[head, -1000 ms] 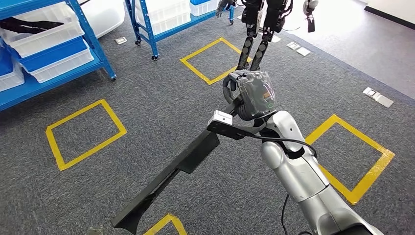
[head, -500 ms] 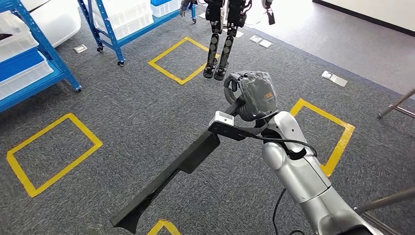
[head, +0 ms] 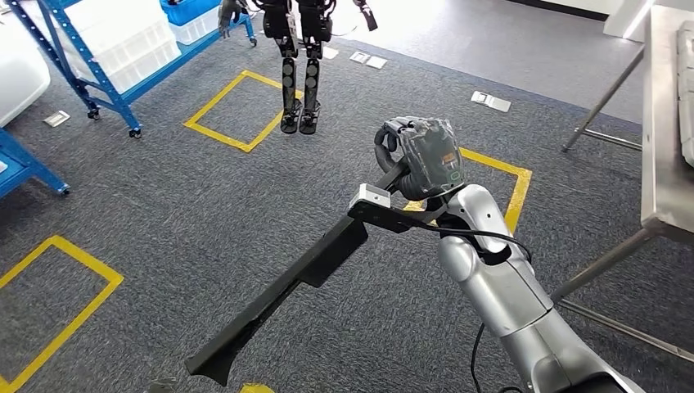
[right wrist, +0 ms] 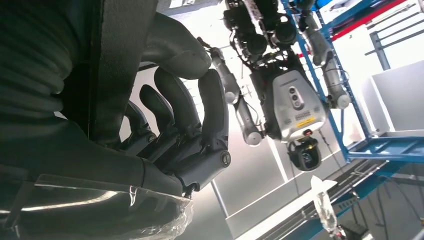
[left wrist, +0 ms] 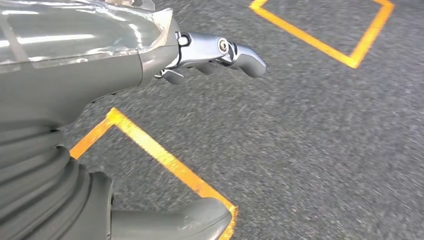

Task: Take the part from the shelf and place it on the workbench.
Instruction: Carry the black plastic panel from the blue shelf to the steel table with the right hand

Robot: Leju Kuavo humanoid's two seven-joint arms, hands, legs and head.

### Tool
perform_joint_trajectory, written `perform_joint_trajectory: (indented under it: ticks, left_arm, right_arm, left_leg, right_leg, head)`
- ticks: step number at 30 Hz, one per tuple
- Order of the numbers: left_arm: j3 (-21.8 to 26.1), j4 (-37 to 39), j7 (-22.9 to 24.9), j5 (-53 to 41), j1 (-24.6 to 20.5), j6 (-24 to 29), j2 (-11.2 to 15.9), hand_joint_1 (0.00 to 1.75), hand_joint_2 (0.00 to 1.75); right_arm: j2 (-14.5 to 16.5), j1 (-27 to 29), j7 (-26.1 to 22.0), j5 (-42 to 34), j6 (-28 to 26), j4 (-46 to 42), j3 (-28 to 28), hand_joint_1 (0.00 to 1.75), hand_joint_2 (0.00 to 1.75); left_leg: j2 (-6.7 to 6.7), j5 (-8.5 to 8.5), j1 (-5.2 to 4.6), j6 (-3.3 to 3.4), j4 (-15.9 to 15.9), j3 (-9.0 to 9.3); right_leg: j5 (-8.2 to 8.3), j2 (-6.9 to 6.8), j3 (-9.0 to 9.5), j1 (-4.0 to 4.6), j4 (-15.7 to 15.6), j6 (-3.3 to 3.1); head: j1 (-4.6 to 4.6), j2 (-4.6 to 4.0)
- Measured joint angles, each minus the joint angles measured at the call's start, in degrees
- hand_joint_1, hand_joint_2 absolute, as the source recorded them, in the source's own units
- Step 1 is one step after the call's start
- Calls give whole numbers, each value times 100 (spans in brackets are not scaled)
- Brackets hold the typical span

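Dark grey carpet w/ yellow tape squares: one near the top, another at lower left, a third partly hidden mid-right. Blue shelving racks upper left, holding white bins & a blue bin. A second humanoid robot stands at top centre by the first square. Silver floor plates sit near the carpet's far edge.

Silver right arm, black cable, grey ribbed wrist cover, dark-fingered right hand under clear film
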Motion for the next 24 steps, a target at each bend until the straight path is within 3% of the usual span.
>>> perform_joint_trajectory:
  ticks: [1, 2, 4, 6, 8, 9, 10, 12, 13, 15, 16, 18, 20, 21, 22, 24]
  left_arm:
    - [1, 0, -30, 1, 2, 26, 0, 0, 175]
    - [1, 0, -61, 1, 3, 49, 0, 0, 175]
    - [0, 1, -115, 2, 7, 79, -1, 0, 175]
    - [-1, 2, -155, 5, 12, 92, -4, 0, 175]
    - [1, 0, -184, 9, 7, 107, -14, 0, 175]
    - [2, -1, -196, 11, 2, 115, -19, 0, 175]
    - [3, -2, -205, 11, -2, 123, -20, 0, 175]
    - [5, -2, -217, 11, 0, 132, -17, 0, 175]
    - [6, -2, -219, 11, 5, 134, -16, 0, 175]
    - [6, -1, -221, 13, 9, 135, -14, 0, 175]
    - [6, 0, -221, 15, 8, 134, -12, 0, 175]
    - [6, -1, -221, 19, 5, 133, -10, 0, 175]
    - [6, -1, -222, 19, 4, 138, -8, 0, 175]
    - [6, -1, -222, 19, 4, 141, -7, 0, 175]
    - [6, 0, -223, 17, 1, 144, -9, 0, 175]
    - [6, -2, -226, 6, -16, 146, -18, 0, 175]
  right_arm:
    - [-2, 3, 0, -1, -1, 1, -1, 152, 175]
    - [-4, 1, 0, -2, -1, 1, -4, 152, 175]
    - [-8, -14, 1, -7, -4, 1, -19, 152, 175]
    - [-16, -33, 5, -15, -9, 1, -46, 152, 175]
    - [-45, -47, 8, -19, -14, 1, -88, 152, 175]
    - [-66, -53, 8, -17, -20, 1, -109, 152, 175]
    - [-86, -70, 12, -8, -27, 1, -126, 152, 175]
    - [-125, -119, 27, 22, -43, 2, -157, 152, 175]
    - [-146, -141, 37, 38, -46, 5, -173, 152, 175]
    - [-203, -160, 48, 61, -48, 19, -210, 152, 175]
    - [-241, -175, 51, 72, -48, 30, -231, 152, 175]
    - [-325, -243, 52, 92, -45, 53, -274, 152, 175]
    - [-397, -335, 52, 103, -44, 70, -325, 152, 175]
    - [-430, -372, 52, 103, -44, 78, -349, 152, 175]
    - [-466, -402, 52, 102, -44, 86, -374, 152, 175]
    - [-541, -438, 52, 102, -46, 99, -409, 152, 175]
  left_leg:
    - [-9, 131, 10, -3, -106, 29]
    - [-45, 345, 29, -7, -413, 161]
    - [-318, 684, 94, -18, -1142, 488]
    - [-508, 762, 106, 5, -1463, 623]
    - [-388, 785, 69, 95, -1504, 636]
    - [-312, 812, 54, 152, -1542, 653]
    - [-227, 839, 49, 209, -1582, 672]
    - [-54, 865, 11, 283, -1629, 695]
    - [37, 863, -11, 302, -1631, 695]
    - [207, 855, -48, 315, -1630, 696]
    - [285, 851, -57, 317, -1629, 697]
    - [421, 839, -67, 307, -1628, 707]
    - [540, 813, -96, 266, -1626, 730]
    - [597, 795, -109, 239, -1625, 745]
    - [664, 778, -115, 211, -1630, 763]
    - [714, 726, -90, 151, -1611, 786]
  right_leg:
    - [0, 87, 1, -3, 9, 1]
    - [-1, 176, 1, -11, 26, 4]
    - [-14, 327, -30, -11, 87, 33]
    - [-3, 461, -102, -6, 116, 111]
    - [45, 603, -174, -10, 80, 217]
    - [45, 569, -208, -13, 93, 254]
    - [-5, 437, -278, -1, 196, 270]
    - [-257, 42, -570, 7, 771, 253]
    - [-408, -87, -769, 5, 1168, 245]
    - [-547, -170, -1007, -10, 1659, 271]
    - [-501, -197, -966, -16, 1597, 302]
    - [-245, -369, -549, -22, 861, 359]
    - [-44, -661, -157, 32, 174, 328]
    - [-12, -736, -90, 60, 47, 291]
    - [-1, -722, -86, 96, 20, 255]
    - [27, -557, -83, 64, -11, 193]
  head:
    - [-1, 0]
    - [-2, 0]
    - [1, 0]
    - [3, 0]
    - [2, 0]
    - [4, 0]
    - [24, 0]
    - [62, 0]
    - [79, 0]
    - [80, 0]
    - [82, 0]
    - [84, 0]
    - [80, 0]
    - [79, 0]
    - [74, 0]
    - [69, 0]
